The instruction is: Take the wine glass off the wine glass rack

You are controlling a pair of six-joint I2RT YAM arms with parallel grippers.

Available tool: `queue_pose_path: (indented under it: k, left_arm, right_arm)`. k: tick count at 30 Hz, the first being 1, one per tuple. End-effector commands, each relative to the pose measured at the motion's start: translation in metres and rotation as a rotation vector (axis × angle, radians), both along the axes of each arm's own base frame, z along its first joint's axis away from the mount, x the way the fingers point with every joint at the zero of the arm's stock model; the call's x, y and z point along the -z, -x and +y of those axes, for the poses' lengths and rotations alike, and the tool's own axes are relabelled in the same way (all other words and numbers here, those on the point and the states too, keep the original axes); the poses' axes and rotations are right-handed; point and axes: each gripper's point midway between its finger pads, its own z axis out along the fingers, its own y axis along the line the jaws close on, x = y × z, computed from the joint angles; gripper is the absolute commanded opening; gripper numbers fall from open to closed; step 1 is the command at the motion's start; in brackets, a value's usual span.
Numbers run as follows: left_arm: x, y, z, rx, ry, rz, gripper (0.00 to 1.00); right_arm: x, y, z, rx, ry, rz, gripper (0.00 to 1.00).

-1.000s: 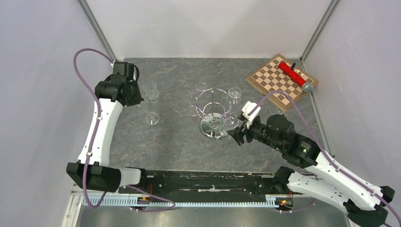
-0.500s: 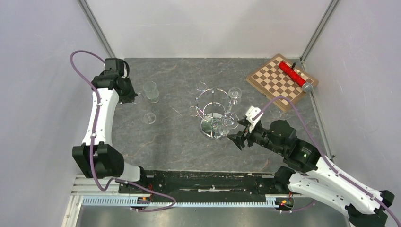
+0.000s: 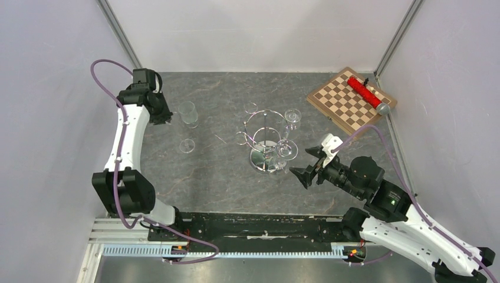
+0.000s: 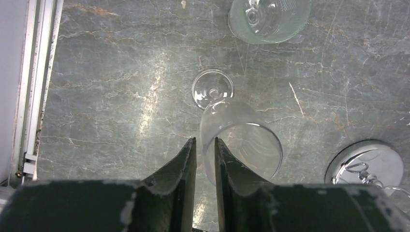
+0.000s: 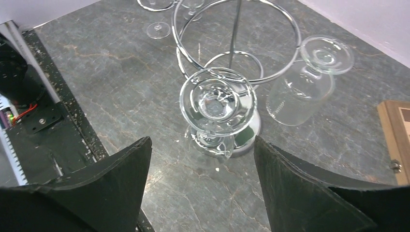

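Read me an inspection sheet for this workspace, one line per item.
Surface: dark veined tabletop, no spill seen.
Job's things: wine glass rack upright mid-table; near hanging glass and far hanging glass hang foot-up from its ring; near standing glass and far standing glass upright at the left.
Clutter: chessboard in the far right corner, red stick-like item on it.
Grippers: right gripper open, facing the near hanging glass, no contact seen; left gripper, fingers almost together beside the near standing glass, contact unclear.
Cables: purple left cable and right cable loop clear of the rack.
Surroundings: pale walls, black rail at the near edge.
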Motion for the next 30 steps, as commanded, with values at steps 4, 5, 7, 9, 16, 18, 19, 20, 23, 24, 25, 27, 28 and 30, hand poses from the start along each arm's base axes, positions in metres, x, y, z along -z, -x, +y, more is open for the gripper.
queue_pose_path:
  k: [4,5,7,9,16,18,19,20,23,24,25,27,28,30]
  left_arm:
    - [-0.022,-0.014,0.001,0.046,-0.01,-0.067,0.4]
    - [-0.024,-0.013,0.002,0.045,-0.015,-0.07,0.52]
    - [-0.028,-0.012,0.001,0.044,-0.018,-0.08,0.67]
    - [-0.033,-0.01,0.001,0.045,-0.016,-0.09,0.71]
    - [-0.053,0.005,-0.01,0.068,0.024,-0.155,0.74]
    - [-0.06,0.01,-0.018,0.096,0.053,-0.179,0.74]
    - [-0.063,0.013,-0.022,0.109,0.066,-0.19,0.74]
    - [-0.067,0.016,-0.026,0.125,0.084,-0.201,0.74]
    - [-0.075,0.023,-0.039,0.168,0.134,-0.234,0.74]
    - [-0.079,0.025,-0.045,0.189,0.154,-0.248,0.74]
    - [-0.082,0.027,-0.05,0.207,0.173,-0.264,0.74]
    - [-0.088,0.032,-0.064,0.252,0.218,-0.293,0.74]
    - [-0.091,0.033,-0.071,0.278,0.233,-0.305,0.74]
    - [-0.096,0.038,-0.085,0.329,0.251,-0.322,0.73]
  right_arm:
    - [-0.024,-0.005,-0.011,0.079,-0.054,0.004,0.81]
    - [-0.027,-0.004,-0.011,0.075,-0.065,0.002,0.82]
    - [-0.032,-0.002,-0.011,0.068,-0.079,-0.003,0.84]
    - [-0.035,-0.003,-0.013,0.088,-0.096,0.008,0.86]
    - [-0.027,-0.009,-0.025,0.197,-0.046,0.119,0.88]
    - [-0.025,-0.011,-0.029,0.235,-0.04,0.147,0.89]
    - [-0.023,-0.012,-0.03,0.25,-0.041,0.162,0.89]
    - [-0.022,-0.012,-0.031,0.257,-0.04,0.174,0.9]
    - [-0.016,-0.012,-0.03,0.283,-0.047,0.22,0.91]
    - [-0.015,-0.013,-0.029,0.293,-0.055,0.238,0.91]
    - [-0.014,-0.014,-0.029,0.302,-0.06,0.25,0.91]
    - [-0.014,-0.014,-0.025,0.316,-0.09,0.287,0.91]
    - [-0.014,-0.014,-0.022,0.317,-0.104,0.306,0.91]
    - [-0.017,-0.014,-0.018,0.326,-0.134,0.338,0.9]
